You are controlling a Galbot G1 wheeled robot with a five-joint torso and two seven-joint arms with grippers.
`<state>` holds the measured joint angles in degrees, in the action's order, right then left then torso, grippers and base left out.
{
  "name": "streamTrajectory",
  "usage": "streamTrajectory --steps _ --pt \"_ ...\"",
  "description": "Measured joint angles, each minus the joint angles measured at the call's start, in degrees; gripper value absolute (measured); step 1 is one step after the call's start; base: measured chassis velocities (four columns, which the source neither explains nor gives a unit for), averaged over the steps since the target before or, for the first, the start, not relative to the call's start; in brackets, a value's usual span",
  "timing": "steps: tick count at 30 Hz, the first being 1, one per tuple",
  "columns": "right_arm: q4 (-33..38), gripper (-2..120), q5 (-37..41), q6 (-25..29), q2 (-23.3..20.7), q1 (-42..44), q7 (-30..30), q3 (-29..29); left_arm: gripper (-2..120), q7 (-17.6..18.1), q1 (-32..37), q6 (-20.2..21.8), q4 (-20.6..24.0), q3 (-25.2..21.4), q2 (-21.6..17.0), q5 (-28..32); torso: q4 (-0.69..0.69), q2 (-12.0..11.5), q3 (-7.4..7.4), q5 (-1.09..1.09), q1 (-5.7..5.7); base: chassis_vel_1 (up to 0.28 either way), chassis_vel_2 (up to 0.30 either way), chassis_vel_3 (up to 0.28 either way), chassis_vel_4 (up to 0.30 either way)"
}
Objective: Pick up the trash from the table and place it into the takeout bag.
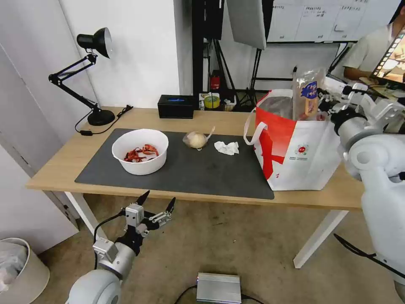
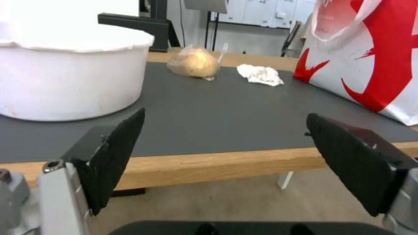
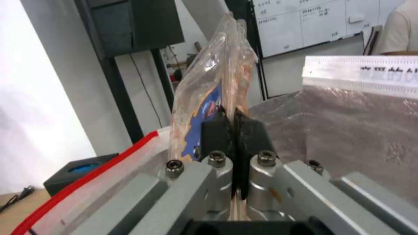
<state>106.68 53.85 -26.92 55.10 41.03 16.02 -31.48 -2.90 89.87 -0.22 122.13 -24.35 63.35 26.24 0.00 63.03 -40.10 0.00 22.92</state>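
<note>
Desk: light wood, white legs, dark grey mat over most of the top; white wall behind.
Held item: clear plastic packet with blue print, upright, directly over the open mouth of the takeout bag; same packet seen from the right wrist view above the silver foil lining.
Right gripper: over the bag's top, pinched tight on the packet's right side edge; black pads pressed together.
Takeout bag: standing at the desk's right end, partly on the mat's right edge, red panel and white loop handle toward the mat; also in left wrist view.
White bowl: on the mat's left part, red scraps inside; bowl wall near the front edge.
Clear bag with beige lump: mat centre, toward the back edge;.
Crumpled tissue: on the mat between lump bag and takeout bag, apart from both;.
Left gripper: below and in front of the desk's front edge, under the bowl's side; jaws spread wide, nothing between them.
Desk lamp: back left corner.
Black box: back edge, off the mat.
</note>
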Motion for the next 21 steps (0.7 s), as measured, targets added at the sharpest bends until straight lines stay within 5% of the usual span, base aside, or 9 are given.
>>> streamTrajectory --steps 11,21 --pt "1.58 0 1.49 -1.51 0.12 1.32 1.52 -0.41 100 0.03 -0.39 -0.02 0.06 0.17 -0.32 0.02 0.0 0.0 0.0 0.0 0.0 0.0 0.0 0.0 0.0" --pt "2.34 36 5.29 -2.97 -0.04 1.41 2.17 -1.0 100 0.09 -0.42 0.0 0.07 0.09 -0.49 0.03 0.0 0.0 0.0 0.0 0.0 0.0 0.0 0.0 0.0"
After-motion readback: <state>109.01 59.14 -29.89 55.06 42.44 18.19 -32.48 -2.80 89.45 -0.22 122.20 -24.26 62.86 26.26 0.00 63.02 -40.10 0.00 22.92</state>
